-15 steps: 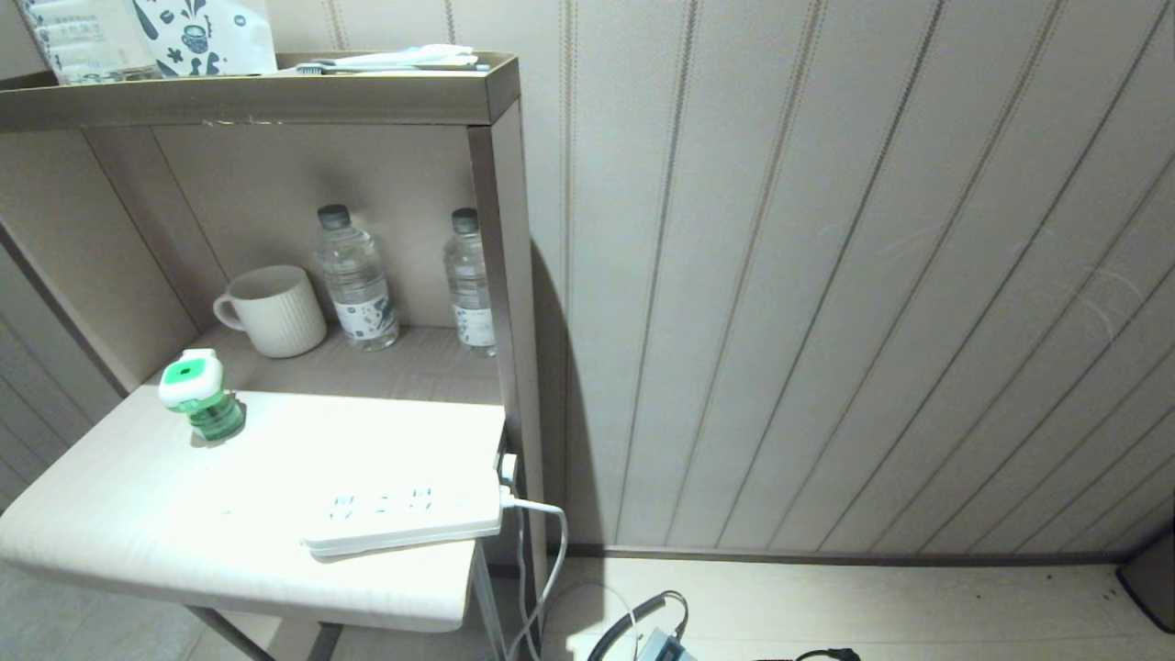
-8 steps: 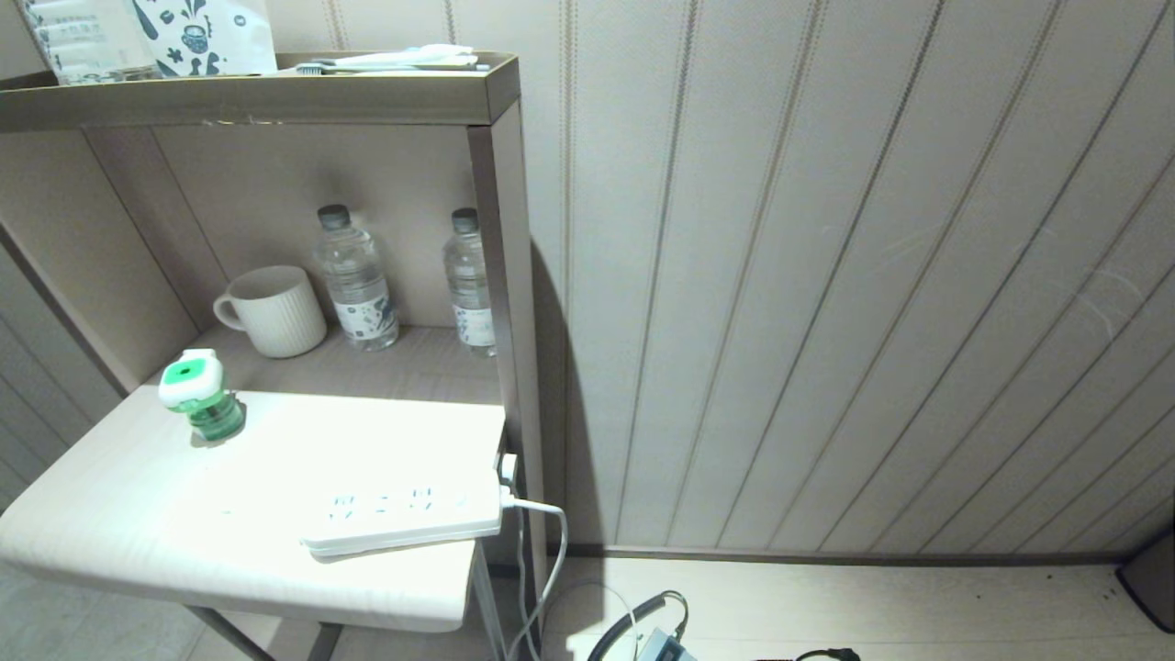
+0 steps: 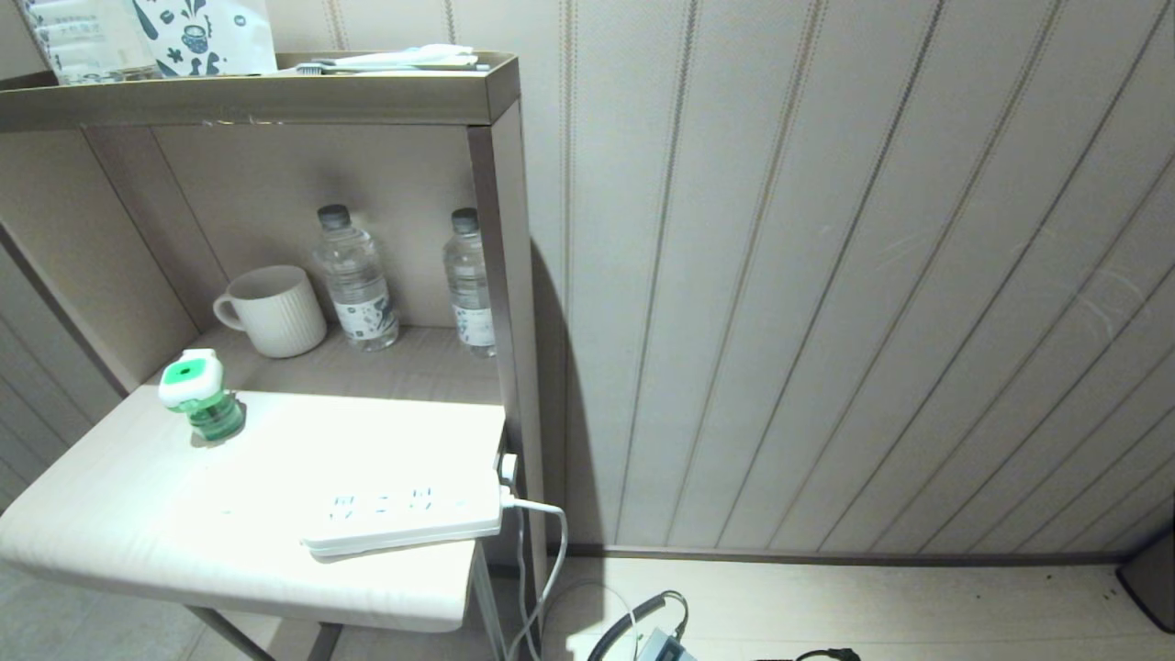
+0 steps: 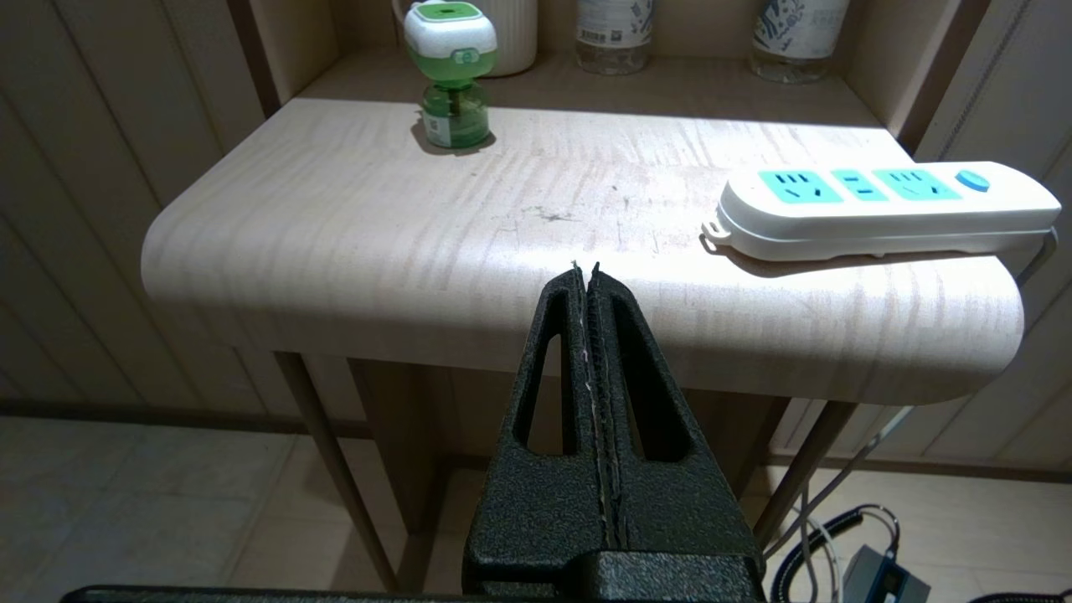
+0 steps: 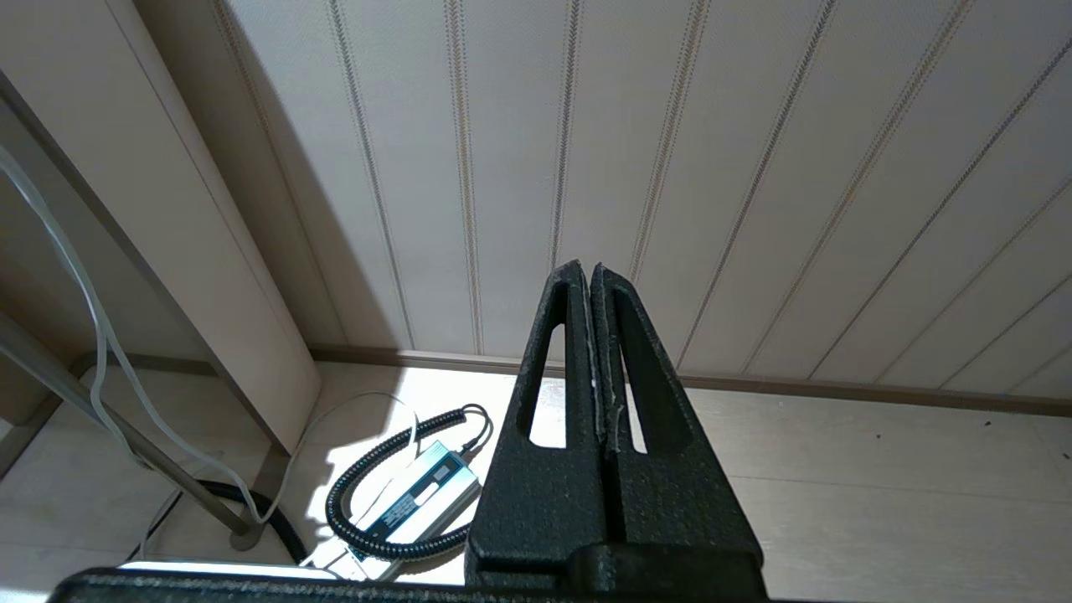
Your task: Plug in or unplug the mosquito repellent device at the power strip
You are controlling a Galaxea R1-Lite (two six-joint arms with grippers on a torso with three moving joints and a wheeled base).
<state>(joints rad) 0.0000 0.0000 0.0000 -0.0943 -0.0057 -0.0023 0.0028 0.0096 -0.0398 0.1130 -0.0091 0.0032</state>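
the wooden side table [image 3: 110,514] carries everything: the power strip [image 3: 404,516] lies at its front corner by the wall, sockets up and free, and the mosquito repellent device [image 3: 200,397] stands upright at the far back corner, well apart from it. left gripper [image 4: 584,270] hangs before the table's front edge, right gripper [image 5: 584,268] faces the wall; both are pressed closed, empty. to plug in well, part the left jaws first, take the white head squarely, and keep the bottle upright.

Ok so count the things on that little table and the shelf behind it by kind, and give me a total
Mosquito repellent device: 1
Power strip: 1
Mug: 1
Water bottles: 2
Total: 5
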